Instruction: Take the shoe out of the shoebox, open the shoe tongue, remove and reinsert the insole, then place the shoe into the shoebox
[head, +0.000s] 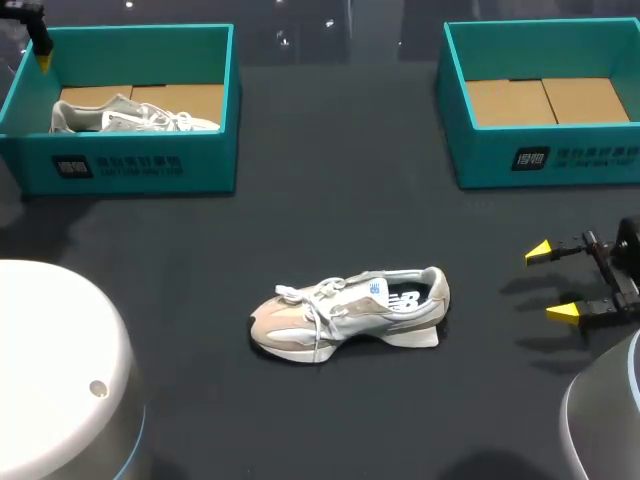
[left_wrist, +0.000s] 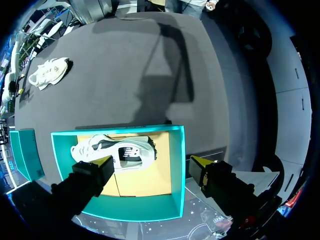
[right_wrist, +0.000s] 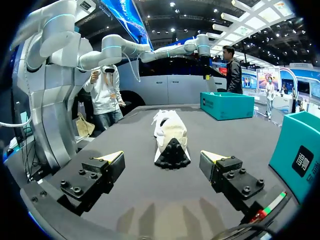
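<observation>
The sneaker (head: 350, 315) lay on its sole in the middle of the bench (head: 330, 200). Its long axis ran crosswise, with the heel toward the right end effector (head: 555, 282), whose fingers stood apart and empty, near the heel but not touching it. The left end effector (left_wrist: 150, 162), likewise spread and empty, hung well away over the left shoebox (head: 130, 165), which held a second sneaker (head: 130, 115). The right arm looked the nearer.
</observation>
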